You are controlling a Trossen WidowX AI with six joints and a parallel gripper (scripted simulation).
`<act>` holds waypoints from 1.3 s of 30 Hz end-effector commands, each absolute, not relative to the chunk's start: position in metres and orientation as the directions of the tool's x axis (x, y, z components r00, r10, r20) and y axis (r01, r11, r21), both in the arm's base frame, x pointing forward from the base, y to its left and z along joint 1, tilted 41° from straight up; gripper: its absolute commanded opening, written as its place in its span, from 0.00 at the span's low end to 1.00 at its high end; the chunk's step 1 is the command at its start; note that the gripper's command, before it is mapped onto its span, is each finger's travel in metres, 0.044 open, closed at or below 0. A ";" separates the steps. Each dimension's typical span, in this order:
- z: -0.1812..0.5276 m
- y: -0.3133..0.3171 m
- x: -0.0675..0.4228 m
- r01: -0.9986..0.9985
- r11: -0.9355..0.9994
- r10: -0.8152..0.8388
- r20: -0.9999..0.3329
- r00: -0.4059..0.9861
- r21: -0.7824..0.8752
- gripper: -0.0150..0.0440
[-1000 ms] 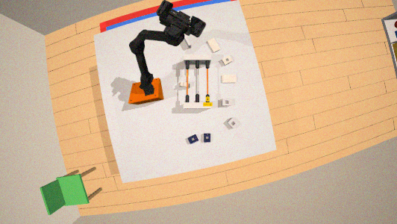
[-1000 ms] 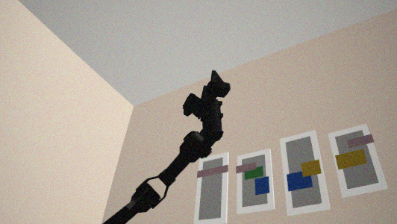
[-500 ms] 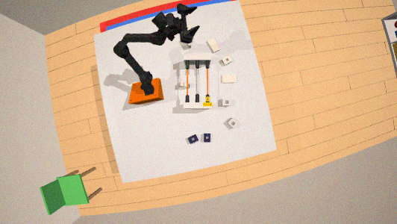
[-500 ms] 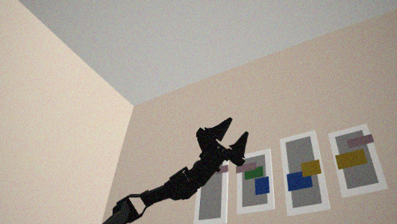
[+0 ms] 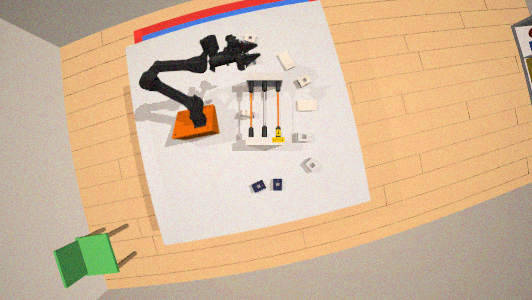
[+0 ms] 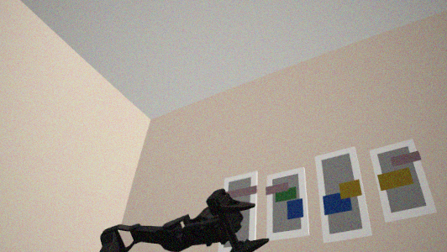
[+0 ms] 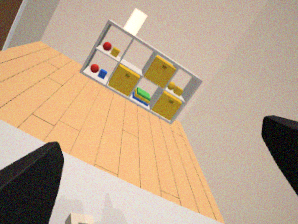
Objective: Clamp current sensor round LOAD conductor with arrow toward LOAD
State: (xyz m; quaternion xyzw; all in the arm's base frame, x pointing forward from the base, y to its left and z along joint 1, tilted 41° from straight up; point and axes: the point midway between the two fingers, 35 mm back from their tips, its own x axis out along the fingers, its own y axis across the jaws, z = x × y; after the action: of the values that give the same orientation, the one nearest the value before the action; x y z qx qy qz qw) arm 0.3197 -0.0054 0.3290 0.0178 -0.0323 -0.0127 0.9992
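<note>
My gripper (image 5: 257, 50) (image 6: 260, 223) (image 7: 162, 139) is wide open with nothing between its fingers. It is raised behind the far end of the conductor rig. The rig's far block (image 5: 274, 77) and near block (image 5: 254, 142) carry three conductors: an orange one (image 5: 251, 107) on the left, a grey one (image 5: 264, 110) in the middle and an orange one (image 5: 278, 107) on the right. A yellow tag (image 5: 278, 140) sits at the right one's near end; its lettering is too small to read. A small pale piece (image 5: 244, 114) is left of the conductors. Which piece is the open sensor I cannot tell.
Pale pieces with grey centres (image 5: 304, 80) (image 5: 302, 136) (image 5: 311, 165) and plain pale blocks (image 5: 286, 60) (image 5: 307, 105) lie right of the rig. Another pale piece (image 5: 250, 37) is behind the gripper. Two navy blocks (image 5: 258, 186) (image 5: 277, 184) lie in front of the rig.
</note>
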 end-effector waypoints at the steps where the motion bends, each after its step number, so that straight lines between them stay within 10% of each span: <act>1: 0.323 0.000 0.316 0.000 1.000 0.000 0.050 0.999 0.000 1.00; 22: 0.095 -0.133 0.380 0.137 0.949 0.144 -0.777 0.612 0.284 1.00; 39: -0.011 -0.189 0.335 0.403 0.690 0.461 -0.794 0.395 0.601 1.00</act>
State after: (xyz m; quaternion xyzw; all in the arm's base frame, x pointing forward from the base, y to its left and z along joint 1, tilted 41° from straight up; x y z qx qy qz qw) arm 0.3318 -0.1887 -0.0120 0.3919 0.5513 0.0127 0.7364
